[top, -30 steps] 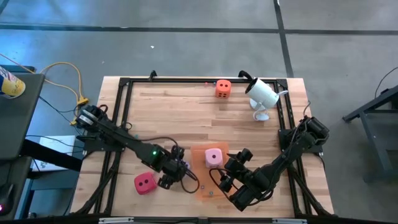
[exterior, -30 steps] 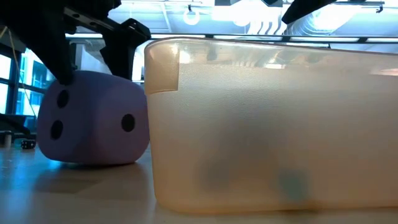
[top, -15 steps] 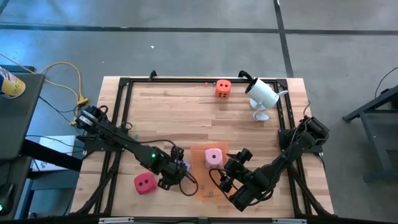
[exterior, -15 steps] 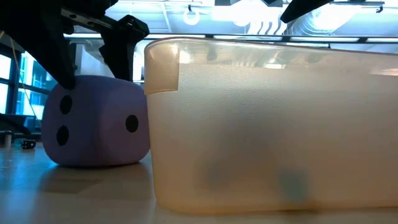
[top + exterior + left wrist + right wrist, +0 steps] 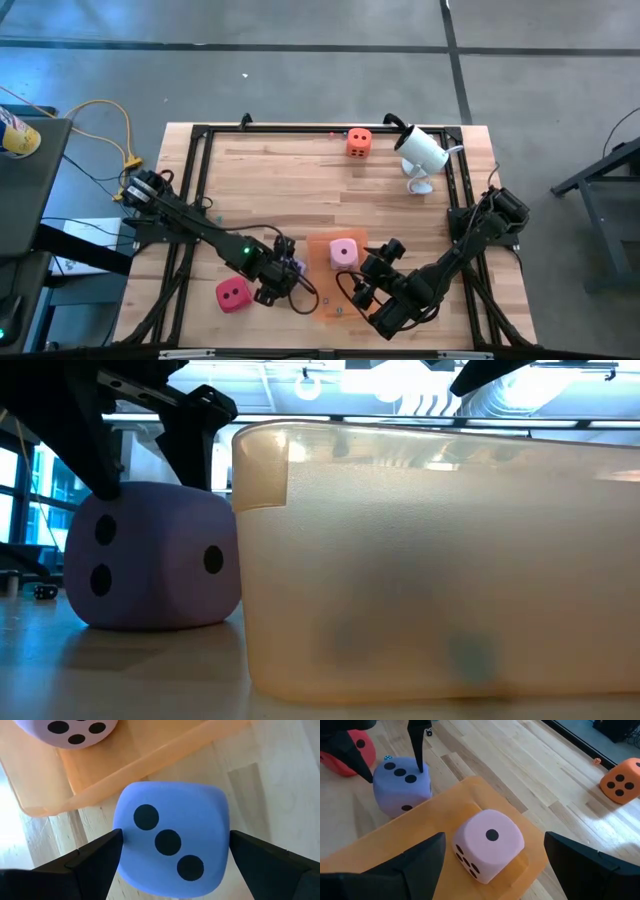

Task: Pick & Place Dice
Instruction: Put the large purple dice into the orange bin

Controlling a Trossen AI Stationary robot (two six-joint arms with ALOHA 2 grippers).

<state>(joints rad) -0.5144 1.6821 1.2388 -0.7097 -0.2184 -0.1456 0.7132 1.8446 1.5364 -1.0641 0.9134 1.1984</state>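
Left hand (image 5: pixel 170 857) straddles purple die (image 5: pixel 170 847) on counter (image 5: pixel 300 170), fingers at both sides, not visibly clamped; close squarely, lift clear of tray (image 5: pixel 470 800) wall; pink die (image 5: pixel 488 845) sits inside; right hand (image 5: pixel 490 870) waits open.

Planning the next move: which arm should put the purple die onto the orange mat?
Left. Its pincer already straddles the purple die beside the orange mat. The right pincer hangs open over the pink die.

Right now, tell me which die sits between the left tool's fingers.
The purple die, three pips up, beside the orange mat. The left tool straddles it. The pink die lies on the mat; red and orange sit apart.
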